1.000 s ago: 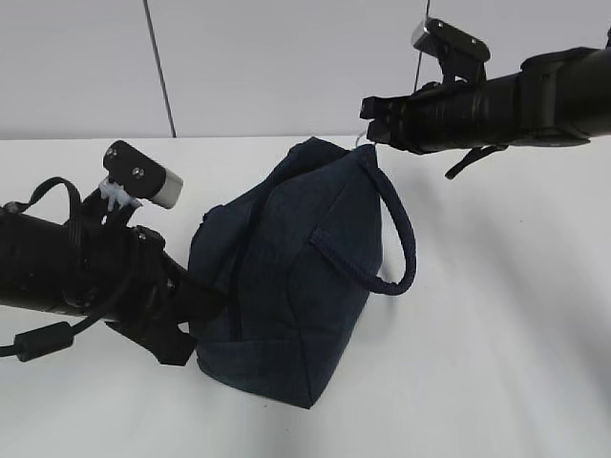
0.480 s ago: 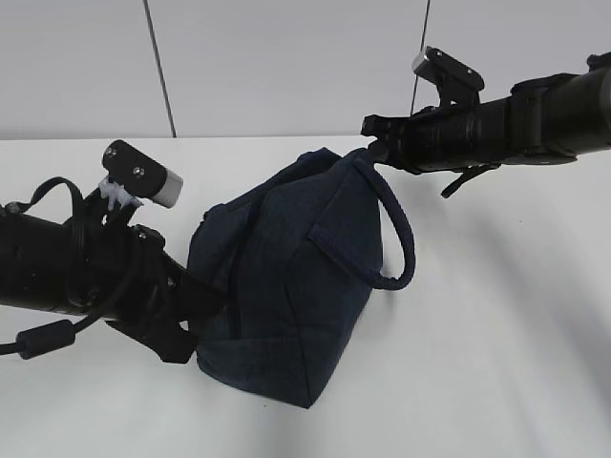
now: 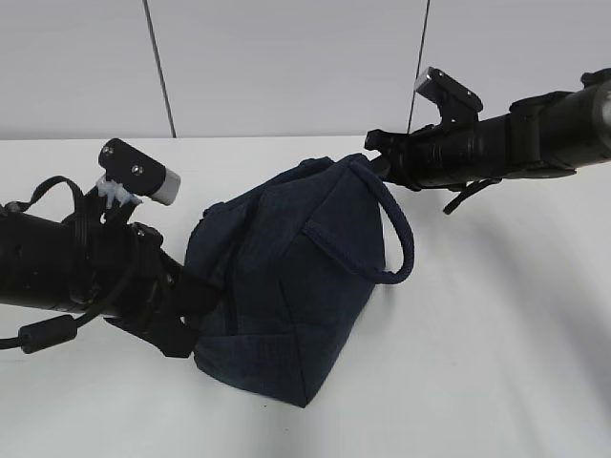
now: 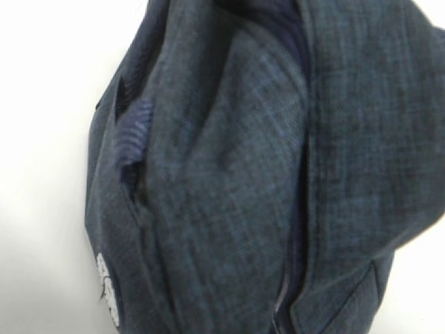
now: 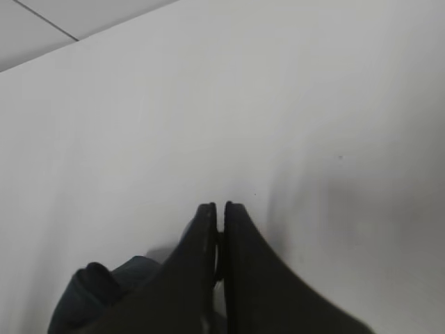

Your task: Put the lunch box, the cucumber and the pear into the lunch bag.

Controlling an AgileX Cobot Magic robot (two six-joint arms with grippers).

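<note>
Bag [image 3: 286,286] tips if you tug: right fingers [image 3: 374,153] clenched at its top, left fingers [image 3: 191,296] clenched against its side.

The lunch bag [image 3: 286,286] stands on the table [image 3: 496,334], between both arms.

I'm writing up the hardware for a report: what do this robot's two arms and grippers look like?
Both arms are black and tubular. The left arm carries a loose black cable with a cylindrical bead and a silver-fronted wrist camera on a black and white bracket. The right arm has a similar camera and a hanging black strap. The right gripper has two flat, tapering black fingers.
</note>
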